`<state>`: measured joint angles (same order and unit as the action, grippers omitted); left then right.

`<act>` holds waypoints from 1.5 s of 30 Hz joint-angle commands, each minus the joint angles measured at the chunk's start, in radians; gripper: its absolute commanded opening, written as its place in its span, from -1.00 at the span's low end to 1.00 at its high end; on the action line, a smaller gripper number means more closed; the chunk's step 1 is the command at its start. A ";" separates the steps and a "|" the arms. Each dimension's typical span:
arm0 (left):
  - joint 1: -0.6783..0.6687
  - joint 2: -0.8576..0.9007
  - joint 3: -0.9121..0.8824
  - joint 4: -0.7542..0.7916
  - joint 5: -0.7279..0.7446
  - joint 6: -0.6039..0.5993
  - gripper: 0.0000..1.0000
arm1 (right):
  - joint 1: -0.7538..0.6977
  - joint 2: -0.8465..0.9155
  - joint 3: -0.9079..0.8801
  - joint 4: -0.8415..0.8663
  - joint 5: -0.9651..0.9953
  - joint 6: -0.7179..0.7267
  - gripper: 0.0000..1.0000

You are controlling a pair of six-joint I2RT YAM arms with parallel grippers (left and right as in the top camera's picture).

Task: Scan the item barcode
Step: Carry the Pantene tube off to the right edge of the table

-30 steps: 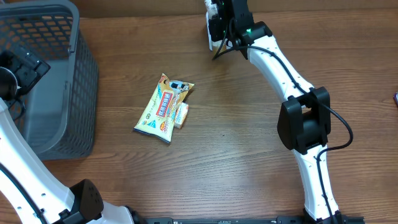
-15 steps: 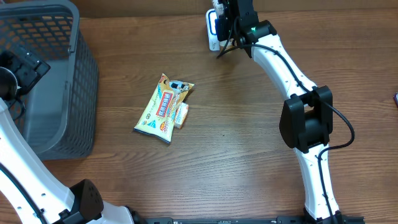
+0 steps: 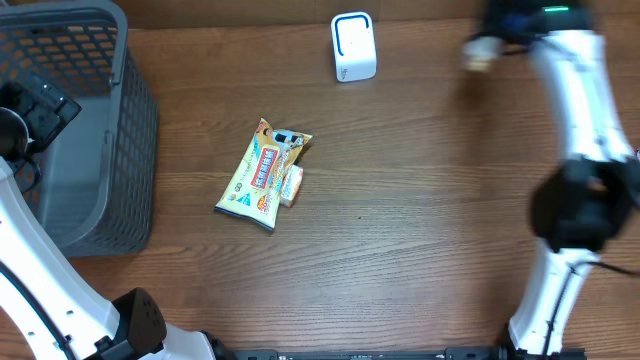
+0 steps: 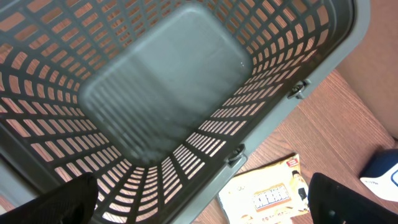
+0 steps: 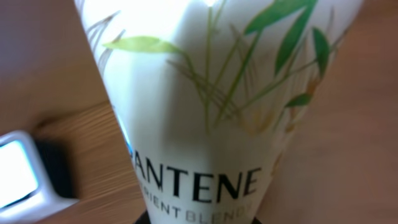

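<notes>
Grey plastic mesh basket (image 3: 135, 150), far left: left gripper (image 4: 208, 202) hung over it, spread wide and empty. Right gripper (image 3: 482, 52), clamped on a white leaf-printed Pantene tube (image 5: 211, 112), had swung from the small white barcode scanner (image 3: 353, 46) to the far right. The scan pass was probably complete.

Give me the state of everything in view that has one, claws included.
Left claw: open, empty, over the basket.
Right claw: shut on the Pantene bottle.
Pantene bottle: gripped, label toward the wrist camera.
Basket: upright, nothing visible inside.
Snack packet: flat on the table, untouched.
Small packet: flat, touching the snack packet.
Scanner: upright on the table, untouched.
</notes>
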<state>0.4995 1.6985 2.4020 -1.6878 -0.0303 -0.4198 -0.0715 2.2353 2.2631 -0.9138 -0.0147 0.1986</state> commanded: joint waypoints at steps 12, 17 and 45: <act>0.004 0.001 0.003 -0.002 0.005 -0.010 1.00 | -0.631 -0.073 -0.007 -0.282 0.022 0.093 -0.92; 0.004 0.001 0.003 -0.002 0.005 -0.010 1.00 | -0.759 -0.073 -0.082 -0.312 0.021 0.195 -0.93; 0.004 0.001 0.003 -0.002 0.005 -0.010 1.00 | -0.916 -0.075 -0.373 -0.166 -0.188 0.189 0.41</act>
<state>0.4995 1.6985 2.4020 -1.6878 -0.0303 -0.4202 -0.9932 2.1864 1.8462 -1.0714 -0.0452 0.3962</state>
